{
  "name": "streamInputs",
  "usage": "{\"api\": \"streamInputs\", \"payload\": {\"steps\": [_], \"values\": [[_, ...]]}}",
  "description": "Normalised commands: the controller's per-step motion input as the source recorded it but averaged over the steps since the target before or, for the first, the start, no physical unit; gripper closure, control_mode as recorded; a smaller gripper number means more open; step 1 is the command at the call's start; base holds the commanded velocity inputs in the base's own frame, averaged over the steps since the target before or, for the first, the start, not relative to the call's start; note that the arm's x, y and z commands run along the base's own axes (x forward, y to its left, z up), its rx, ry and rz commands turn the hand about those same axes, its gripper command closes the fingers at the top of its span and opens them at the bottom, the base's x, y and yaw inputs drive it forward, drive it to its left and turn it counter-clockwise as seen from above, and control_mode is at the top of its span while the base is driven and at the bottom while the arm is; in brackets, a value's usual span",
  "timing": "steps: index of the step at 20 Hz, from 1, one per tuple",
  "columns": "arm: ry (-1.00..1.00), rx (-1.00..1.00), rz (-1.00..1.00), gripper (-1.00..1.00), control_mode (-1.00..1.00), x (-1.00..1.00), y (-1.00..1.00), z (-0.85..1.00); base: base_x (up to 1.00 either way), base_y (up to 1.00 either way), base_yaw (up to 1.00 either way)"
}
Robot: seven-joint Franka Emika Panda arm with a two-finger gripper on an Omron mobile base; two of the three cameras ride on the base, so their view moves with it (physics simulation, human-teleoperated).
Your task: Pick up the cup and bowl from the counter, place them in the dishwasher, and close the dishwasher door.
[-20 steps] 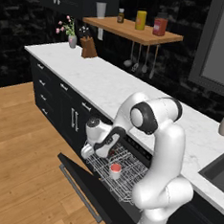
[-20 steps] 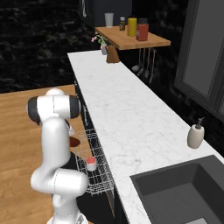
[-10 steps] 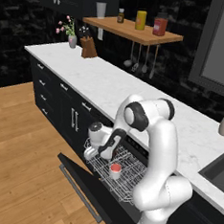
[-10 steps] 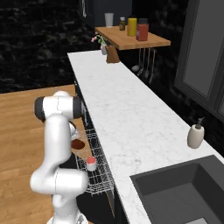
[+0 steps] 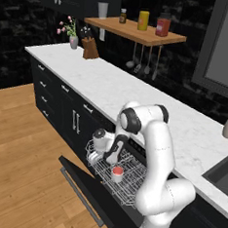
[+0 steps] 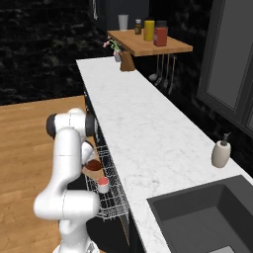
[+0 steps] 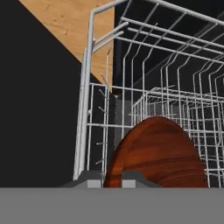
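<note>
My gripper (image 7: 110, 179) is shut on the rim of the glossy reddish-brown bowl (image 7: 157, 153), which hangs tilted inside the white wire rack (image 7: 131, 100) of the dishwasher. From the right base the bowl (image 6: 93, 167) sits at the rack's far end, just under the gripper (image 6: 88, 159). The cup (image 5: 117, 171), grey-white with a red inside, stands upright in the rack (image 5: 132, 181); the cup (image 6: 103, 184) is a little nearer than the bowl. The gripper (image 5: 96, 154) reaches down into the rack's left end. The dishwasher door (image 5: 87, 189) lies dropped open, black, with its grey bar handle (image 5: 79, 197).
The marble counter (image 5: 137, 93) runs above the open dishwasher. A soap dispenser (image 6: 221, 153) stands by the sink (image 6: 207, 217). A wooden shelf (image 5: 135, 32) holds jars; a knife block (image 5: 89, 50) and flower vase (image 5: 73, 41) stand at the far end. Wood floor (image 5: 25, 147) lies left of the door.
The arm has folded lower and the bowl has come down a little deeper into the rack. The cup and the door stay where they were.
</note>
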Motion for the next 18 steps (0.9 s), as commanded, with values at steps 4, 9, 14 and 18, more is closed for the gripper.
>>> {"api": "streamInputs", "payload": {"steps": [4,9,14,18], "values": [[0.0,0.0,0.0,1.0,-1.0,0.19,0.0,-0.81,0.0,0.0,0.0],[0.01,0.0,0.0,1.0,-1.0,0.11,0.0,-0.63,0.0,0.0,0.0],[0.0,0.0,0.0,1.0,-1.0,-0.02,0.0,-0.01,0.0,0.0,0.0],[-0.17,0.0,0.0,1.0,-1.0,0.0,-0.08,0.0,0.0,0.0,0.0]]}}
